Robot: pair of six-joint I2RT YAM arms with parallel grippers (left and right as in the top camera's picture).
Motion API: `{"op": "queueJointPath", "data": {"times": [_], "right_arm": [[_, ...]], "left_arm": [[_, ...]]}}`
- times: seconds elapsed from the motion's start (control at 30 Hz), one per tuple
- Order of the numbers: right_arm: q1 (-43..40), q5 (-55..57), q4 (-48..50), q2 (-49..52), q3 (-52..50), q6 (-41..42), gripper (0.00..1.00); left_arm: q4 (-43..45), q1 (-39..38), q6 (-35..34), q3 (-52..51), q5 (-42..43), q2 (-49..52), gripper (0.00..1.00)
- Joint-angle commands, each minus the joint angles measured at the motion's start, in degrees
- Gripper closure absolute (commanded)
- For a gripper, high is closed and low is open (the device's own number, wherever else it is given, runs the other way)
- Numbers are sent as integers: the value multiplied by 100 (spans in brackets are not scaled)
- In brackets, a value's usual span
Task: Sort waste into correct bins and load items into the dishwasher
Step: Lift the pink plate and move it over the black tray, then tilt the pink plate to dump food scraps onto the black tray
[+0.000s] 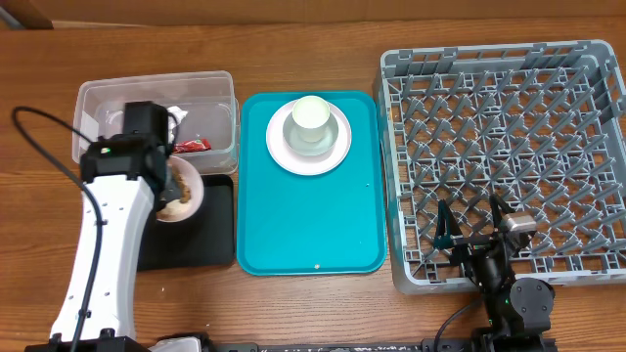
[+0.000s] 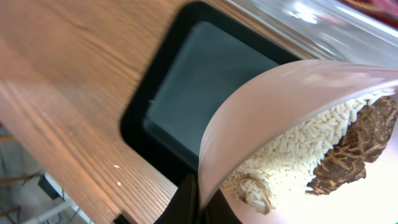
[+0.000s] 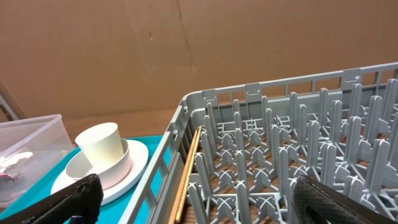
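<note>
My left gripper is shut on the rim of a pink bowl of rice and brown food scraps. It holds the bowl tilted above the black tray, just in front of the clear plastic bin. A white cup stands in a bowl on a white plate at the back of the teal tray. My right gripper is open and empty above the front left corner of the grey dish rack. Wooden chopsticks lie in the rack along its left wall.
A red wrapper lies in the clear bin. The cup and plate also show in the right wrist view, left of the rack. Brown wooden table surrounds everything.
</note>
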Motion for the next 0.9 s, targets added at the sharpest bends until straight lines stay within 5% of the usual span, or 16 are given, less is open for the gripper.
{"op": "queueJointPath", "data": {"times": [0.0,0.87], "right_arm": [[20,52,28,-57,-61,7,0],[20,52,28,-57,-61,7,0]], "left_arm": [[42,205,-116,22,-529,33,96],[-345,-348,461,-125,-3093,916,96]]}}
